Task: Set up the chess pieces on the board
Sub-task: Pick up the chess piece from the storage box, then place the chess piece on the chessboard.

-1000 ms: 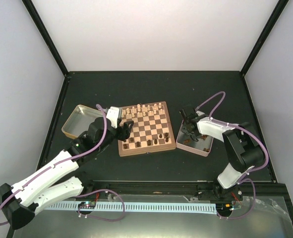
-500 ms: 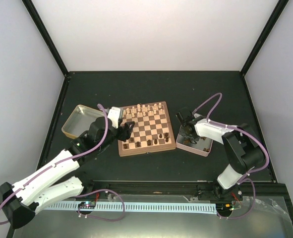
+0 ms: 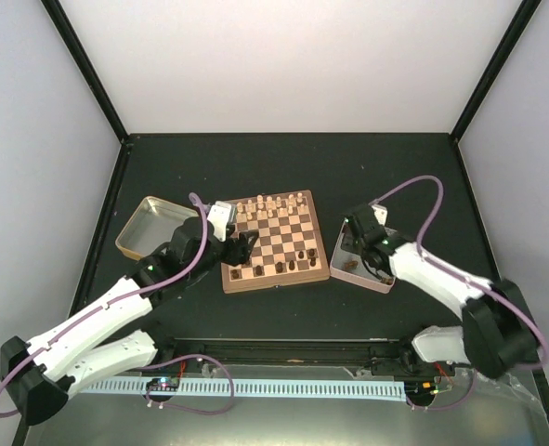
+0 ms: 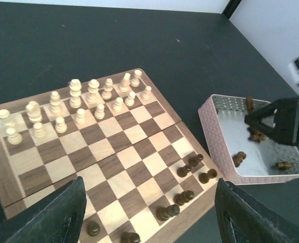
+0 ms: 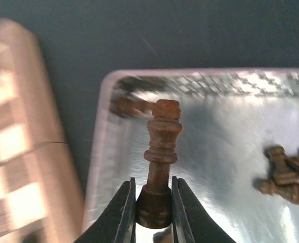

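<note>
The board [image 3: 272, 243] lies mid-table and also shows in the left wrist view [image 4: 109, 152]. Cream pieces [image 3: 269, 204] fill its far two rows [image 4: 73, 106]. Several dark pieces [image 3: 302, 258] stand along its near right side [image 4: 189, 174]. My left gripper [image 3: 244, 244] hovers over the board's near left part, open and empty [image 4: 149, 217]. My right gripper [image 3: 356, 242] is over the pink-rimmed tray [image 3: 372, 285]. It is shut [image 5: 154, 202] on the base of an upright tall dark piece [image 5: 162, 147].
The pink-rimmed tray [image 5: 96, 167] holds several loose dark pieces [image 5: 283, 177], which also show in the left wrist view [image 4: 239, 158]. A yellow-rimmed metal tin [image 3: 125, 243] sits left of the board. Black frame posts edge the table.
My right arm has swung its elbow out and down to the right, and its gripper now holds a dark piece over the tray. My left gripper has shifted slightly right over the board.
</note>
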Robot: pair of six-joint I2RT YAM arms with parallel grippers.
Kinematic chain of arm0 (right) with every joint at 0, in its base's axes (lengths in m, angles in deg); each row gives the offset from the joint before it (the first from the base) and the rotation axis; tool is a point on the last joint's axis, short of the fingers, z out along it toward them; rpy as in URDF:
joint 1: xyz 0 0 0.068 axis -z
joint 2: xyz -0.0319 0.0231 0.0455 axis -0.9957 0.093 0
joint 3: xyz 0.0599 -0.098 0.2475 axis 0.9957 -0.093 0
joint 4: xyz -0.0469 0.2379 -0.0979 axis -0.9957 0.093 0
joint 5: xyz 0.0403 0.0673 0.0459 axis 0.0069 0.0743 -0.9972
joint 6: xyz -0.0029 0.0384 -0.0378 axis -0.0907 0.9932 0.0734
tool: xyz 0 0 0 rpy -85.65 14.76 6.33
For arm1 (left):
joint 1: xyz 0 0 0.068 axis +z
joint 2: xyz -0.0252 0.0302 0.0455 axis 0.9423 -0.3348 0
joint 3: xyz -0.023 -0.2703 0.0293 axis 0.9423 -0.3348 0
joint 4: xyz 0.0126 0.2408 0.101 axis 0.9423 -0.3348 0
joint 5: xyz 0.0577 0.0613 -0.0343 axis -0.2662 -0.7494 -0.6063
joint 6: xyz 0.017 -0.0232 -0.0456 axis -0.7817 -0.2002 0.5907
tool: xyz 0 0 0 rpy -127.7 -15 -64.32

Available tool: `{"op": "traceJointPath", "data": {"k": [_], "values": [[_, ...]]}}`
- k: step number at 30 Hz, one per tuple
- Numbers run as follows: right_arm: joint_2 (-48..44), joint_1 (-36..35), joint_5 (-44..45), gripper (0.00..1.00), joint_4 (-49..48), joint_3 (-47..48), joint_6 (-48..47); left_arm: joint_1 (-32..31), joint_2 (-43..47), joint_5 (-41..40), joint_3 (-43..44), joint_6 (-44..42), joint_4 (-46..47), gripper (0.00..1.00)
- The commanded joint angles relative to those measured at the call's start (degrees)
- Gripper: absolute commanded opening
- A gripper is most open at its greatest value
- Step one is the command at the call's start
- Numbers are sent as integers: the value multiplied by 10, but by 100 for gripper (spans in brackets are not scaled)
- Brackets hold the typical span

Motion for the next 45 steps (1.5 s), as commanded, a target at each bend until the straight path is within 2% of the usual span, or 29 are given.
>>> {"op": "traceJointPath", "data": {"k": [1,3,5,9,15,17,22,27,36,41,45], "values": [[-121,-16,-58,9,-118,-31,-113,10,-8,73,39,21,5,72],[-175,-24,-143,9,-174,-57,-162,15,-9,117,47,33,7,75],[-221,-27,-299,10,-238,-84,-200,22,-8,169,55,43,14,76],[-276,-30,-508,10,-368,-132,-209,37,-10,280,68,64,37,79],[-281,-48,-679,11,-445,-140,-205,42,-26,446,80,84,74,80],[-277,-55,-706,11,-441,-134,-217,42,-29,471,83,91,76,81],[-280,-66,-736,10,-434,-128,-239,42,-31,475,86,105,72,78],[-267,-76,-761,9,-396,-110,-271,42,-49,525,93,110,78,72],[-224,-97,-758,8,-330,-66,-320,43,-92,614,105,105,79,45],[-216,-98,-741,8,-322,-62,-324,43,-107,631,109,80,57,18],[-216,-98,-723,11,-322,-60,-320,42,-106,629,108,67,49,2]]}}
